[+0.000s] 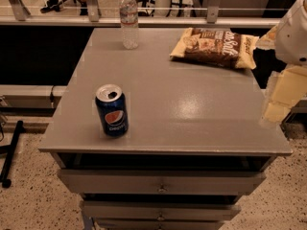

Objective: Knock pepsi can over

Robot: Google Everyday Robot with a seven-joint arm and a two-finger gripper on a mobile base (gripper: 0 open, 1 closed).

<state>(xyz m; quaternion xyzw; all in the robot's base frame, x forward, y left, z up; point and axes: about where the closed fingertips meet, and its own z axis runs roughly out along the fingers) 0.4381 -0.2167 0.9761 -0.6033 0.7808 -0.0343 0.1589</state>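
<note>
The pepsi can (111, 110) stands upright near the front left of the grey table top (192, 114). It is dark blue with the round logo facing me, and its silver top is opened. My gripper (280, 99) is at the right edge of the view, just past the table's right edge and far to the right of the can. It touches nothing. The white arm housing (293, 32) sits above it.
A clear plastic water bottle (129, 19) stands at the back of the table, left of centre. A chip bag (216, 47) lies flat at the back right. Drawers (160, 182) sit below the table top. A railing and a dark gap run behind the table.
</note>
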